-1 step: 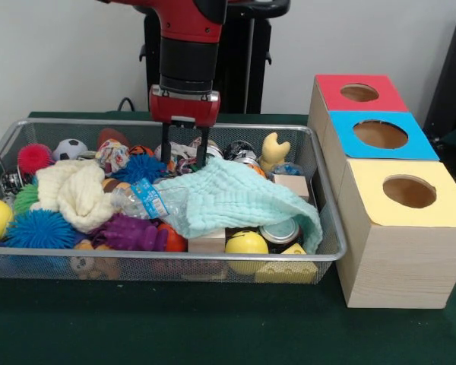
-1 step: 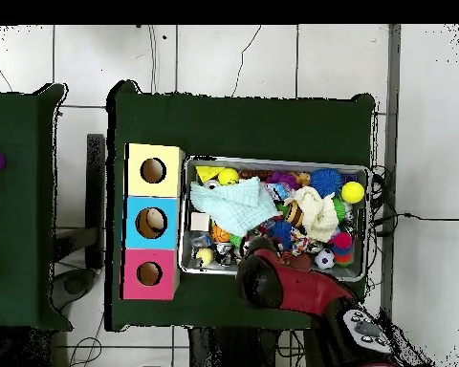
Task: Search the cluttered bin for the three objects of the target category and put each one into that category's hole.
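The wire bin (image 1: 7,148) sat on the green table (image 1: 137,327), packed with spiky balls, a crushed plastic bottle (image 1: 148,199) and a mint cloth (image 1: 235,199) draped over its right half. The gripper (image 1: 184,163) hung over the bin's far middle, fingers parted and holding nothing, tips down at the toys behind the cloth. Beside the bin stood the wooden box with the red hole (image 1: 359,93), blue hole (image 1: 381,134) and yellow hole (image 1: 409,192).

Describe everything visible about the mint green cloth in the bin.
The mint green cloth is soft, with a waffle-like weave, crumpled and spread over the right half of the wire bin. One corner droops to the front rim. It covers toys and lies over the clear plastic bottle's end. The end effector is down just behind its far edge.
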Robot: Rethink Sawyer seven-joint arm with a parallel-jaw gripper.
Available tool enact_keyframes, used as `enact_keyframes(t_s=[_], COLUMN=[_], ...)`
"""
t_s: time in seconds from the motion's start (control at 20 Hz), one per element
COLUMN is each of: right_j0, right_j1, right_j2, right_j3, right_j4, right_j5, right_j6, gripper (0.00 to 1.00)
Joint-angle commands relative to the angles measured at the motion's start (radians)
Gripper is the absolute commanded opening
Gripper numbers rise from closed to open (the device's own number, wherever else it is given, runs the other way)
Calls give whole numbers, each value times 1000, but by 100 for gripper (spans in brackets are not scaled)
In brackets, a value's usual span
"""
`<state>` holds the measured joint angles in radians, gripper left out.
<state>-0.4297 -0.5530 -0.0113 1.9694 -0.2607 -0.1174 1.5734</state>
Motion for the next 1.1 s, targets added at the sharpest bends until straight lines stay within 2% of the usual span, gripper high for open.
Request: enact_keyframes(t_s=[0.05,0.35,0.65,0.7,0.9,0.95,1.1], right_j0=[-11,10,24,26,29,29,15], right_j1=[125,172,173,174,170,169,159], right_j2=[38,20,2,-1,-5,-3,11], right_j3=[-52,-66,-70,-69,-66,-60,-56], right_j4=[-13,4,6,5,19,42,30], right_j5=[-114,-162,-197,-211,-203,-176,-174], right_j6=[181,183,167,168,174,185,185], gripper=[100,100,100,0,0,0,0])
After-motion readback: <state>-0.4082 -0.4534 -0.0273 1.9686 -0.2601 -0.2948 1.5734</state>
